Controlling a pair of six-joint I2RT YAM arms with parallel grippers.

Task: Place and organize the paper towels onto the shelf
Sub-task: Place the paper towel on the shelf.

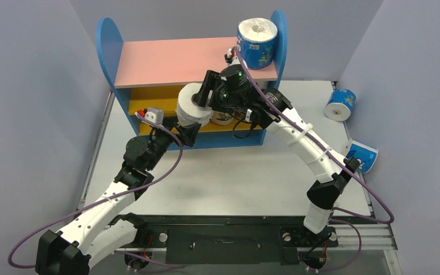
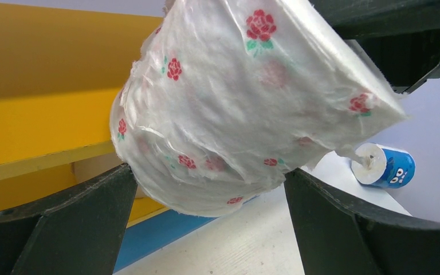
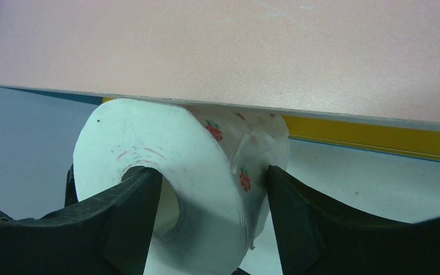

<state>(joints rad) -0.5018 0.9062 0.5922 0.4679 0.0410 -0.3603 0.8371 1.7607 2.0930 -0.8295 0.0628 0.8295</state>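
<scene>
A white paper towel roll with red rose print (image 1: 193,105) hangs in front of the shelf (image 1: 172,60), just under its pink top board (image 3: 235,51). My right gripper (image 1: 204,96) is shut on this roll (image 3: 206,172), one finger in the hollow core and the other on the outer wall. My left gripper (image 1: 188,132) is open right below the roll (image 2: 246,103), its fingertips (image 2: 123,177) at the roll's underside. A blue-and-white roll (image 1: 257,43) stands on the pink board at the right end. A tan roll (image 1: 223,118) shows partly on a yellow board behind my right gripper.
Two blue-and-white rolls lie on the white table at the right, one far (image 1: 341,104) and one nearer (image 1: 362,156) beside my right arm; one shows in the left wrist view (image 2: 387,166). The yellow boards (image 2: 34,114) and blue base (image 1: 229,139) are close behind the grippers.
</scene>
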